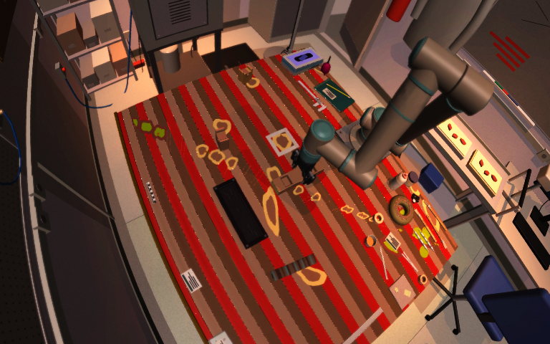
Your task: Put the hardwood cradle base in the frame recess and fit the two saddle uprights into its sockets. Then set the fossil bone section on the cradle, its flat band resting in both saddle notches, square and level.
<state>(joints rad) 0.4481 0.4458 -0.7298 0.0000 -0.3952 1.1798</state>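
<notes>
My gripper (pixel 309 177) hangs low over the middle of the striped table, at the right end of the hardwood cradle base (pixel 288 182), a flat brown piece with dark sockets. The dark rectangular frame recess (pixel 240 212) lies to the left of the base, apart from it. One saddle upright (pixel 222 140) stands farther back on the left, and another (pixel 244 74) sits near the far edge. The striped fossil bone section (pixel 293 267) lies toward the near side of the table. The gripper is open and holds nothing.
The robot arm (pixel 389 125) reaches in from the right over the table. A brown ring (pixel 401 209), a small bottle (pixel 399 180) and a blue box (pixel 430 177) crowd the right edge. A white square frame (pixel 282 141) lies behind the gripper. Yellow rings mark the tabletop.
</notes>
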